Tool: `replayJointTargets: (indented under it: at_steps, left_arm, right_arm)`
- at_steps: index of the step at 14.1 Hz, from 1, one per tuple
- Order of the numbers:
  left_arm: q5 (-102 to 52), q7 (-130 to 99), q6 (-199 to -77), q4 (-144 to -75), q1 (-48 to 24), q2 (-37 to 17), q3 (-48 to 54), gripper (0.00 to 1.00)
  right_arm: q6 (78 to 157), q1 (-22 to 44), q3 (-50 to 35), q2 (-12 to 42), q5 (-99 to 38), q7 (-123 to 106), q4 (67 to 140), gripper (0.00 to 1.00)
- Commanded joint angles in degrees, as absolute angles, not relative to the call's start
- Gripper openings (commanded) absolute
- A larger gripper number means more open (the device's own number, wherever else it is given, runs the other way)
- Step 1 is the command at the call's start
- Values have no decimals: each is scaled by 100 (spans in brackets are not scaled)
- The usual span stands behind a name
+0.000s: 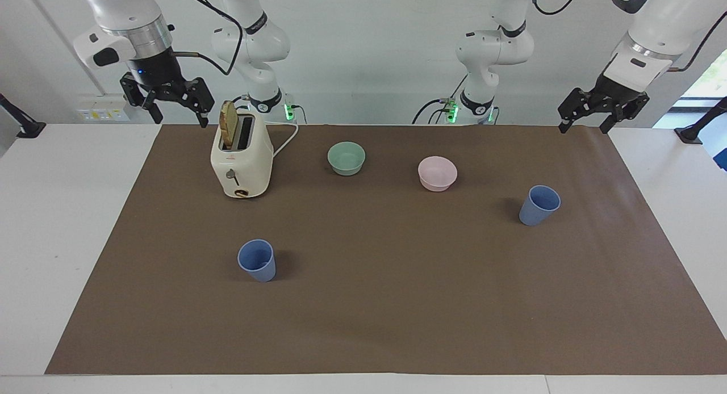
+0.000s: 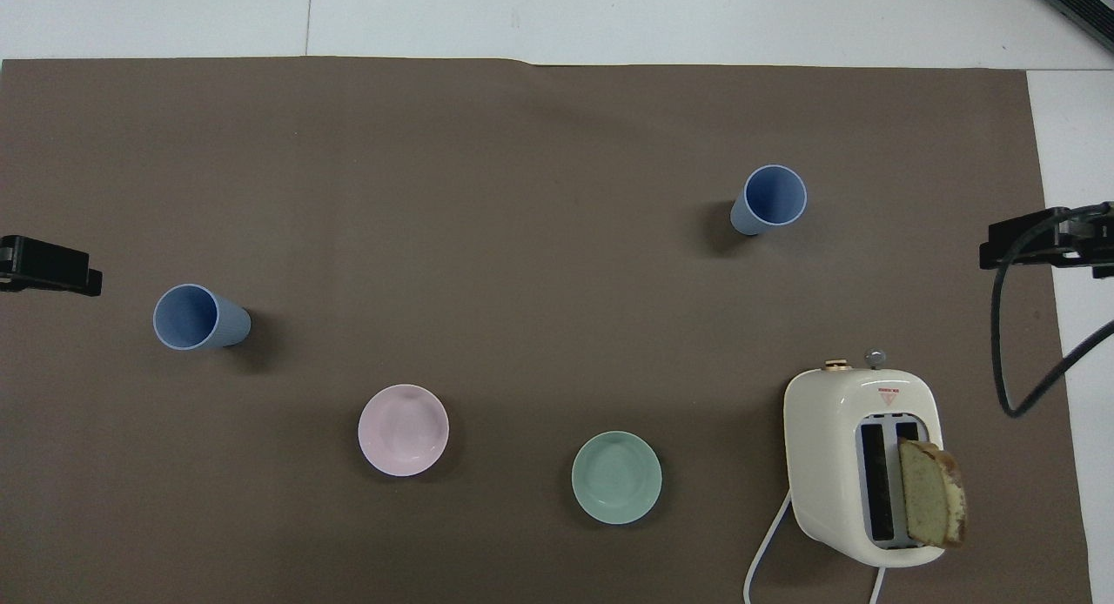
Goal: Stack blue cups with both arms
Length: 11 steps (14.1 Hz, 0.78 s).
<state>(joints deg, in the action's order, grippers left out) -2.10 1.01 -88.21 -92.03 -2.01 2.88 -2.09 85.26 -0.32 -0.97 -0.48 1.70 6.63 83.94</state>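
Note:
Two blue cups stand upright on the brown mat point(image 1: 397, 303), well apart. One blue cup point(image 1: 257, 260) is toward the right arm's end and farther from the robots; it also shows in the overhead view point(image 2: 770, 197). The other blue cup point(image 1: 538, 205) is toward the left arm's end and nearer to the robots; it also shows in the overhead view point(image 2: 196, 317). My right gripper point(image 1: 179, 114) hangs open and empty in the air beside the toaster. My left gripper point(image 1: 584, 124) hangs open and empty over the mat's edge at its own end.
A cream toaster point(image 1: 241, 158) with a bread slice point(image 1: 228, 123) sticking out stands near the right arm, its cord trailing toward the robots. A mint-green bowl point(image 1: 346, 158) and a pale pink bowl point(image 1: 437, 173) sit between the arms' bases.

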Motion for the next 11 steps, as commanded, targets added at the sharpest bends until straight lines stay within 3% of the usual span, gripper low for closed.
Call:
replayJointTargets:
  at_steps: [1,11]
  left_arm:
    - [-290,44,-9367,-9816,-18,396,-176,100]
    - [-308,79,-11240,-11759,492,404,-176,100]
  right_arm:
    - [8534,-88,-114,-167,167,510,8525,100]
    - [8587,-70,-123,-176,167,545,8543,100]
